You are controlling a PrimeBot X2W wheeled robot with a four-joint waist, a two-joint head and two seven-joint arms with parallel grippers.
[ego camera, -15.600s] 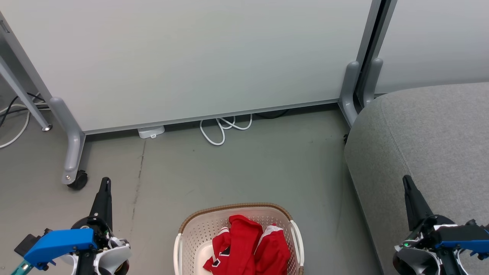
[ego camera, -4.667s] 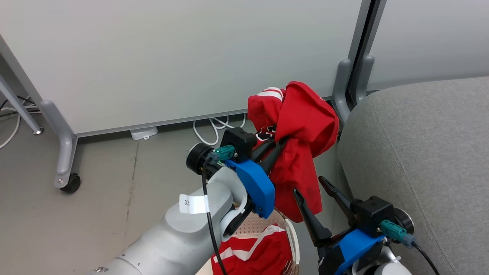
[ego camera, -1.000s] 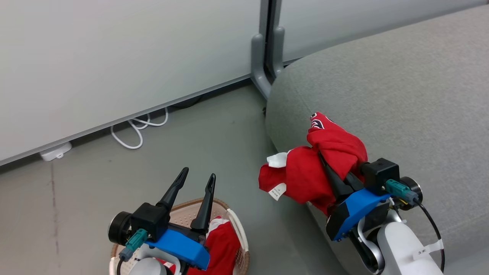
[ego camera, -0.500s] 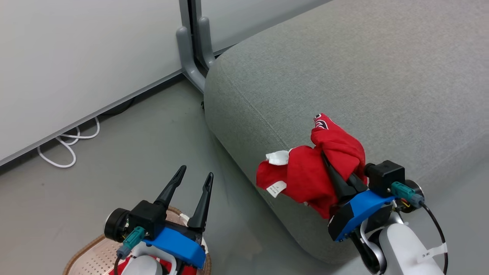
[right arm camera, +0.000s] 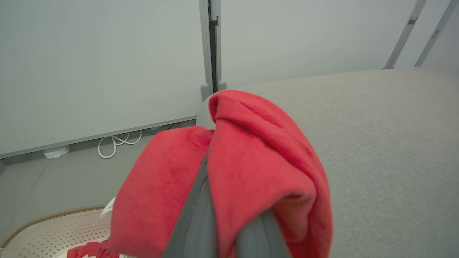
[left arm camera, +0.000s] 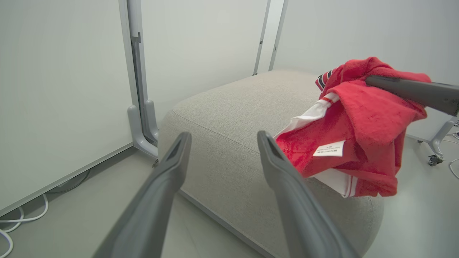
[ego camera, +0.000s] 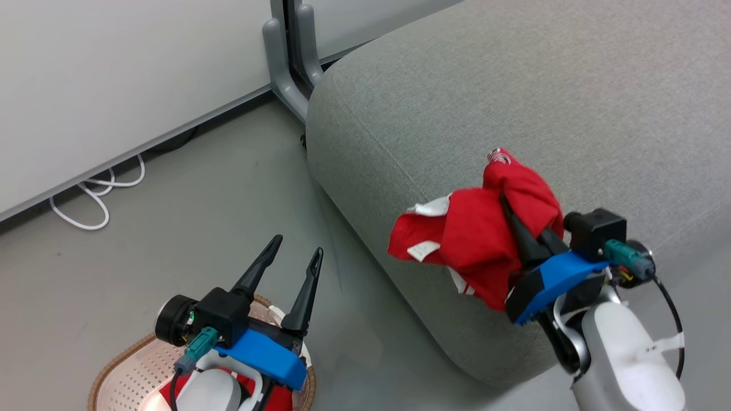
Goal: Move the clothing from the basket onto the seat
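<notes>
Red garment (ego camera: 468, 240) pinched by right gripper (ego camera: 508, 205), bunched around its fingers, over seat (ego camera: 514, 91) near its edge; left gripper (ego camera: 298, 244) spread, empty, above basket (ego camera: 123, 365); second garment (right arm camera: 84, 249) inside basket

Head cam overhead; wrist cams share seat (left arm camera: 233, 107).

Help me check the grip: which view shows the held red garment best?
Left wrist view: the red garment shows whole, side-on, with label and white trim, at the seat edge. The head view shows it bunched around the right gripper; the right wrist view, close-up folds over the fingers.
</notes>
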